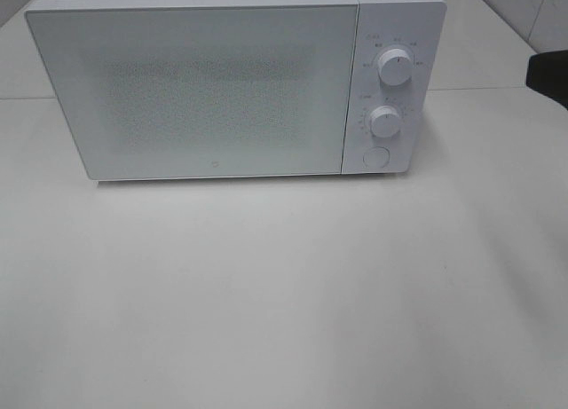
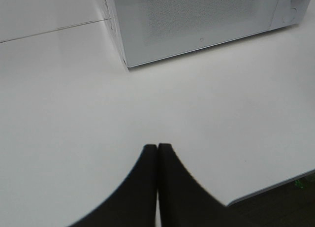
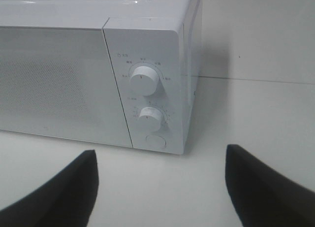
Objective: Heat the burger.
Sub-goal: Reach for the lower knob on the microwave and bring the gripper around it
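**Exterior high.** A white box-shaped microwave oven stands on the far half of the plain white surface. Its door is shut and the speckled front panel is opaque. The control strip at its right end carries an upper white round knob, a lower white round knob and, below both, a round white push button. A dark shape is cut off by the right edge and is too cropped to identify. Burger: its place cannot be told from these views.

**Left wrist.** The left pincer is closed, its black fingers pressed together with nothing between them. The surface lies below it, and it is well apart from the microwave's near left corner.

**Right wrist.** The right pincer is spread wide and empty. It faces the control strip from the near side, apart from the microwave. Both knobs and the button show between its fingers.
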Robot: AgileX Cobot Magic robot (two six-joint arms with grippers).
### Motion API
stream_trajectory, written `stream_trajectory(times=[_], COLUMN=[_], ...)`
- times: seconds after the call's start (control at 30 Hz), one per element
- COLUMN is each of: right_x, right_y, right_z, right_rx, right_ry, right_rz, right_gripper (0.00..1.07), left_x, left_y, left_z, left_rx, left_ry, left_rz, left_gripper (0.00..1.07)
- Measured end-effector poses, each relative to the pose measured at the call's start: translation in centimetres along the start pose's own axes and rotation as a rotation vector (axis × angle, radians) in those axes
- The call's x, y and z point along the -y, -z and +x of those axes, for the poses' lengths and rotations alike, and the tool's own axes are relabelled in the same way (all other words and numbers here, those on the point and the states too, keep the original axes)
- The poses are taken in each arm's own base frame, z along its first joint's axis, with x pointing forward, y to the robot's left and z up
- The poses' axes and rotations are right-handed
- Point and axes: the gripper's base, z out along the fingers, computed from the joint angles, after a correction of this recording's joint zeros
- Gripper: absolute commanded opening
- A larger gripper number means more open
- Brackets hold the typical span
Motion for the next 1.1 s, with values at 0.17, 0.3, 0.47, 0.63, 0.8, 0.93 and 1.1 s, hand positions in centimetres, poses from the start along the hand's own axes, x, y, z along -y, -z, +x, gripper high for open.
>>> stream_trajectory(times=[0.17,0.3,0.47,0.63,0.8,0.93,1.1], right_x=[-0.1,-0.3,-0.4,-0.5,-0.6,-0.7,-0.7], right_y=[-2.5,-5.1,-7.3,-9.0,-10.6,-12.0,-13.2], right_z=[0.0,0.2,0.6,1.3,1.9,2.5,3.3], right_rx=[0.010,0.024,0.038,0.032,0.041,0.060,0.057], right_ry=[0.002,0.002,0.001,0.000,-0.005,-0.008,-0.025], right_rz=[-0.011,-0.022,-0.032,-0.039,-0.045,-0.052,-0.050], right_gripper=[0.70,0.70,0.70,0.70,0.70,0.70,0.70], left_x=[0.0,0.0,0.0,0.0,0.0,0.0,0.0], left_y=[0.0,0.0,0.0,0.0,0.0,0.0,0.0], left_z=[0.0,0.0,0.0,0.0,0.0,0.0,0.0], left_rx=[0.000,0.000,0.000,0.000,0.000,0.000,0.000], left_ry=[0.000,0.000,0.000,0.000,0.000,0.000,0.000], left_rz=[0.000,0.000,0.000,0.000,0.000,0.000,0.000], left_gripper=[0.00,0.00,0.00,0.00,0.00,0.00,0.00])
